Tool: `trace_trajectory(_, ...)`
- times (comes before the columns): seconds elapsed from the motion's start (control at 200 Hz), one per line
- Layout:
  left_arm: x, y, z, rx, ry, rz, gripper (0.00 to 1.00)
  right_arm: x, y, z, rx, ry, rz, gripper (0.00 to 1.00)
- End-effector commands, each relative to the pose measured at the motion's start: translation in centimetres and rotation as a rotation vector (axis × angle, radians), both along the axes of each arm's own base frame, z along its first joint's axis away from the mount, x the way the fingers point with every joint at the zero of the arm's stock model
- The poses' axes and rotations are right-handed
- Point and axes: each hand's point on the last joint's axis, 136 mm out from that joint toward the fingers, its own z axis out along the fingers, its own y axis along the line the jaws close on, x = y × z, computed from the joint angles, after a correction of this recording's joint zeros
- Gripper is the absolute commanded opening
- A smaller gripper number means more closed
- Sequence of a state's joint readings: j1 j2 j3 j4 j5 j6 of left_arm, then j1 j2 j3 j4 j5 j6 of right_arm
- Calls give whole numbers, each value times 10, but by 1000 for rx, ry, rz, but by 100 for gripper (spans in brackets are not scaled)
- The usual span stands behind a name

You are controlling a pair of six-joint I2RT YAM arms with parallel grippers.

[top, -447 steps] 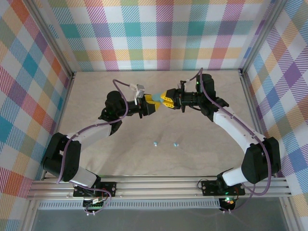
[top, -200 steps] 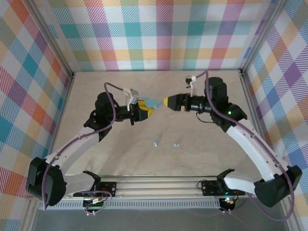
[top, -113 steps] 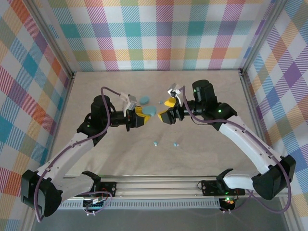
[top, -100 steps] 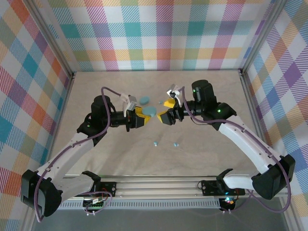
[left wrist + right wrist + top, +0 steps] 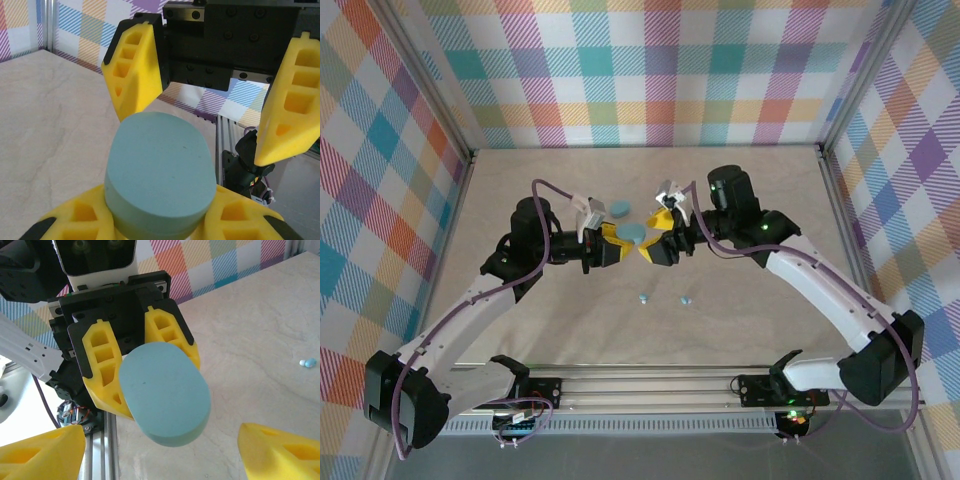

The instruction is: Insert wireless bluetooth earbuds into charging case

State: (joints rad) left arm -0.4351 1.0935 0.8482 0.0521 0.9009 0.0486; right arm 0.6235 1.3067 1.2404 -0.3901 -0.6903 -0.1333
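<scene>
The left gripper is clamped on the teal oval charging case, which sits at its fingertips with the broad flat face turned outward. Straight ahead, just beyond the case, the right gripper faces it with jaws spread wide, the oval lined up with the gap and apparently untouched. The earbuds lie loose on the table, well apart from both grippers toward the arm bases, so the free right arm looks better placed to fetch them.
</scene>
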Motion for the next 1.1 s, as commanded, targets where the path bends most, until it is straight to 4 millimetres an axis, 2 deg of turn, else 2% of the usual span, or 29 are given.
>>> trace_trajectory(0.0, -2, 0, 19, -32, -32, -23, 0, 1, 6, 16, 29, -63, 33, 79)
trace_trajectory(0.27, -5, -1, 21, -36, -40, -31, 0, 34, 7, 11, -59, -99, -87, 76)
trace_trajectory(0.38, -6, -1, 22, -36, -40, -34, 0, 39, 6, 12, -91, -121, -92, 75)
trace_trajectory(0.46, -7, 0, 23, -37, -48, -31, 0, 37, 6, 14, -90, -137, -73, 75)
trace_trajectory(0.655, -8, 0, 22, -34, -45, -33, 0, 12, 5, 14, -56, -161, 46, 78)
trace_trajectory(0.81, -9, 0, 21, -33, -43, -40, 0, 6, 4, 10, -53, -142, 59, 78)
trace_trajectory(0.97, -11, -2, 23, -35, -48, -49, 0, 12, 7, 6, -60, -113, 45, 74)
trace_trajectory(1.095, -13, -3, 22, -34, -45, -55, 0, 25, 8, 5, -92, -114, -6, 71)
